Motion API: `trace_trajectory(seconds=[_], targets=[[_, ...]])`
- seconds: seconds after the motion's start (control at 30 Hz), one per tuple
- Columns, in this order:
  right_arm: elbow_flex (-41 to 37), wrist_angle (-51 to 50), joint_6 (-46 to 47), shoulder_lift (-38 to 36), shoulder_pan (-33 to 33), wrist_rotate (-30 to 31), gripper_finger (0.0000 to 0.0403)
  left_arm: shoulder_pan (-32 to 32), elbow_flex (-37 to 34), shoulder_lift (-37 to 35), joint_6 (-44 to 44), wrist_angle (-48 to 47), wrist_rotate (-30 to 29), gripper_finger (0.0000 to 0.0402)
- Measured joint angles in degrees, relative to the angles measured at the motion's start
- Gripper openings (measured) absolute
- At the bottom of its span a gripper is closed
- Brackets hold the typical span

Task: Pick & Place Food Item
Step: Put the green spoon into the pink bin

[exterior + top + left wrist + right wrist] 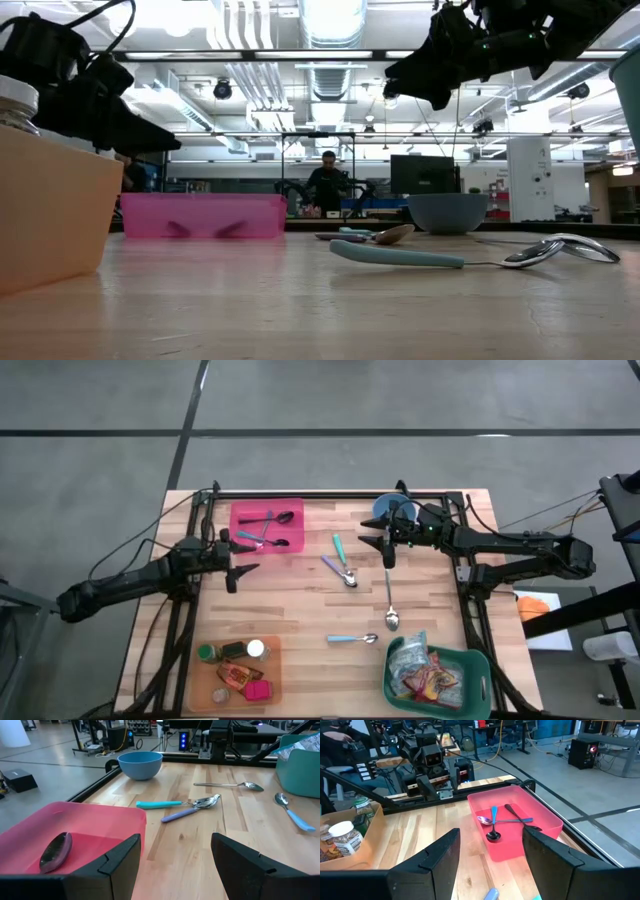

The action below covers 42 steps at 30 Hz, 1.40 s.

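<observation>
Two robot arms hover over a wooden table (300,610), each with its fingers apart and holding nothing.

The left gripper (238,573) hangs just off the near left corner of the pink bin (267,526), which sits at the table's far edge with spoons inside. The right gripper (385,546) hangs beside the blue bowl (392,510), also at the far edge. Between the two grippers is bare wood, broken only by a teal-handled spoon (341,551) and a purple-handled spoon (337,571) (their bowls touching). A long silver spoon (390,598) and a blue-handled spoon (352,639) lie nearer the front. The food packets are in the green basket (478,678) at the front right corner; jars and packets fill the tan tray (273,672) at the front left.
</observation>
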Motion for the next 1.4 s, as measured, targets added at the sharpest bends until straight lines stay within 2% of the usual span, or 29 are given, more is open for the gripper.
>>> trace_trajectory(seconds=[0.73,1.0,1.2,1.4], targets=[[0.0,0.2,0.1,0.0,0.0,0.1,0.0211,0.0,0.0,0.0,0.0,-0.1,0.0,0.0243],[0.0,-2.1,13.9,0.0,0.0,0.2,0.0211,0.0,0.0,0.0,0.0,-0.1,0.0,0.0243],[0.1,-11.1,17.1,0.0,3.1,2.5,0.0210,0.0,0.0,0.0,-0.1,-0.1,0.0,0.0243],[5.0,-24.1,16.9,0.1,10.5,10.0,0.0210,0.0,0.0,0.0,-0.1,-0.1,0.0,0.0243]])
